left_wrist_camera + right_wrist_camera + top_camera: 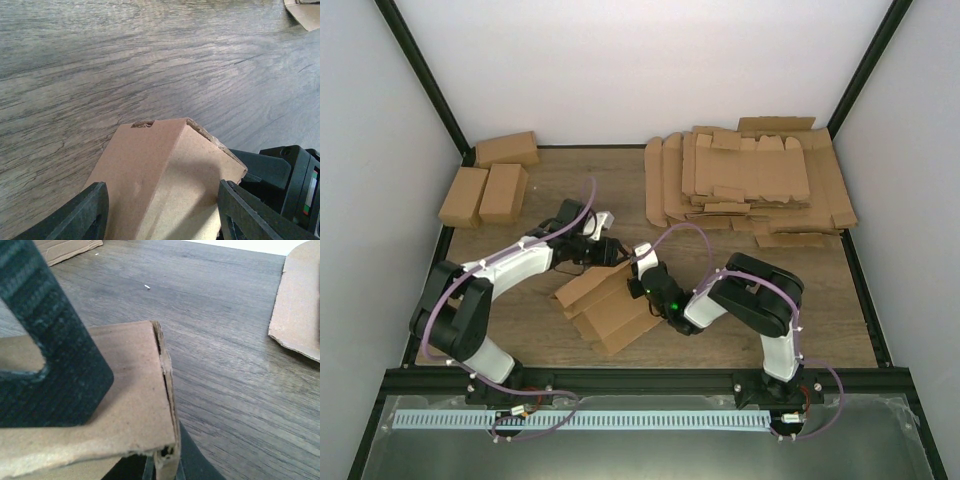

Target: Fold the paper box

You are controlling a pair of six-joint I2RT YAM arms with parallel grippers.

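Nearest the camera on my overhead feed, the 2 arm bases sit on the black frame rail (650,378), and both arms reach forward to the middle of the wooden table (820,290). Between them lies the paper box (615,315), partly folded, its panels raised in a ridge and its long side running at a slant across the boards.

At its far end the right gripper (638,285) is closed on the box: through the right wrist camera I see 1 dark finger (50,340) lying flat on top of a cardboard panel, close to the panel's torn-looking edge, with a dark part of the gripper showing under that edge.

Just beyond, the left gripper (617,255) comes in from the left. Its jaws stand wide, and in the left wrist camera both fingers (85,215) sit over the box's creased corner, 1 on each side of the fold. I cannot tell whether they press on it.

Further back on the left, 3 folded cartons (503,192) rest close together near the wall. At the far right a stack of flat blanks (750,180) spreads untidily across the corner.
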